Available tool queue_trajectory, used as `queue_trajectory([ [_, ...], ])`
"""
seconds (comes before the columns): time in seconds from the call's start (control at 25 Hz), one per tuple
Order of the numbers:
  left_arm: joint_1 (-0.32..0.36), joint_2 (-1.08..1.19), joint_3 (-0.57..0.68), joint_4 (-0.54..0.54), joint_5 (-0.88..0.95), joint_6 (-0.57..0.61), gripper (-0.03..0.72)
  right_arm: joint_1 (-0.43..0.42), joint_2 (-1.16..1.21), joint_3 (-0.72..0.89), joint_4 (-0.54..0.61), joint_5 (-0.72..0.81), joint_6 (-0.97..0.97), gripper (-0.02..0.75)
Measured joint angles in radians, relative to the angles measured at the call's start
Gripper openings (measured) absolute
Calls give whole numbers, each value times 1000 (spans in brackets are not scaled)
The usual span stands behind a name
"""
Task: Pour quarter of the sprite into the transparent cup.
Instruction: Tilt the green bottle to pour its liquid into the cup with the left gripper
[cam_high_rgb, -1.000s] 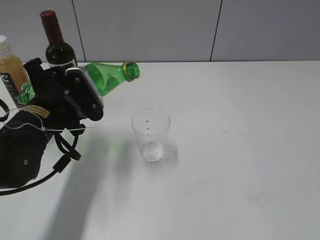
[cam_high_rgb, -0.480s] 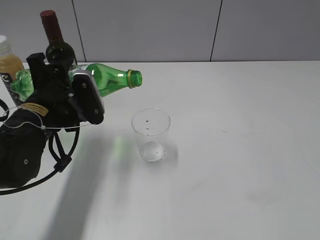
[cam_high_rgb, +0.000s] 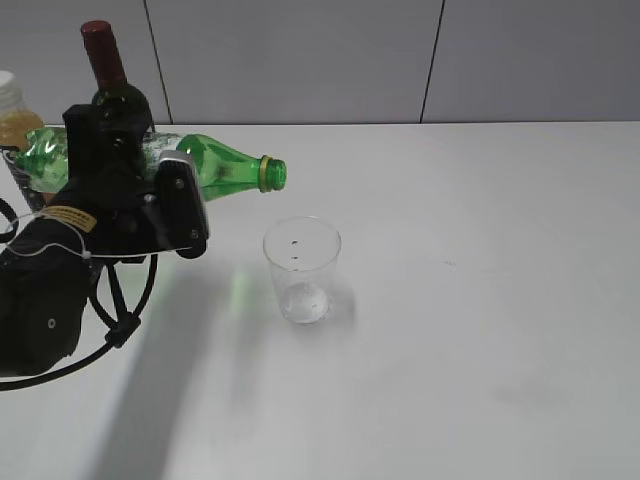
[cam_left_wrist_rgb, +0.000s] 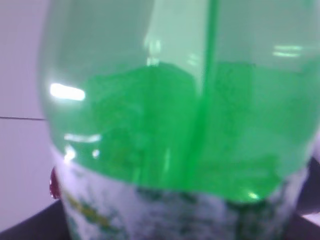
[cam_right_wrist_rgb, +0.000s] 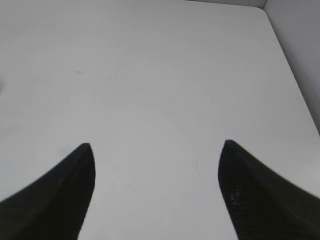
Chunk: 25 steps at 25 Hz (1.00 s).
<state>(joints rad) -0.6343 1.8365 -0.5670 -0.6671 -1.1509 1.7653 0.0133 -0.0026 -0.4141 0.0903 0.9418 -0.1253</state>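
1. Two bottles stand at the far left of the exterior view: an orange juice bottle (cam_high_rgb: 12, 125), cut off by the frame edge, and a dark wine bottle (cam_high_rgb: 108, 85) half hidden behind the arm.
2. Next comes the left gripper (cam_high_rgb: 150, 195), clamped on the sprite (cam_high_rgb: 215, 172). Over the last second the bottle has rolled from mouth-slightly-up to roughly level, its open mouth now dipping a little and drifting right toward the cup. I judge this to be the start of the pour; no stream is visible yet.
3. Just right of and below the mouth stands the transparent cup (cam_high_rgb: 301, 268), upright on the white table (cam_high_rgb: 480, 300). The mouth looks to be over the left rim, so tipping further from here should pour into the cup.
4. The left wrist view is filled by the sprite (cam_left_wrist_rgb: 180, 135), blurred, with green liquid pooled inside and the label at the bottom; the fingers themselves are only dark blurs in the bottom corners.
5. At the right, the right gripper (cam_right_wrist_rgb: 156, 190) hangs over bare table with its fingers (cam_right_wrist_rgb: 65, 195) spread apart, holding nothing; it is outside the exterior view.
6. Whether the cup holds any liquid is hard to tell; only droplets or glints show.
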Motion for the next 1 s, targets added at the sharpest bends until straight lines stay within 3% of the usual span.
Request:
queue_trajectory([
  [0.44,0,0,0,0,-3,103,460,0,0,0,0,0,0,593],
  [1.0,0,0,0,-25,-7,104,459,0,0,0,0,0,0,593],
])
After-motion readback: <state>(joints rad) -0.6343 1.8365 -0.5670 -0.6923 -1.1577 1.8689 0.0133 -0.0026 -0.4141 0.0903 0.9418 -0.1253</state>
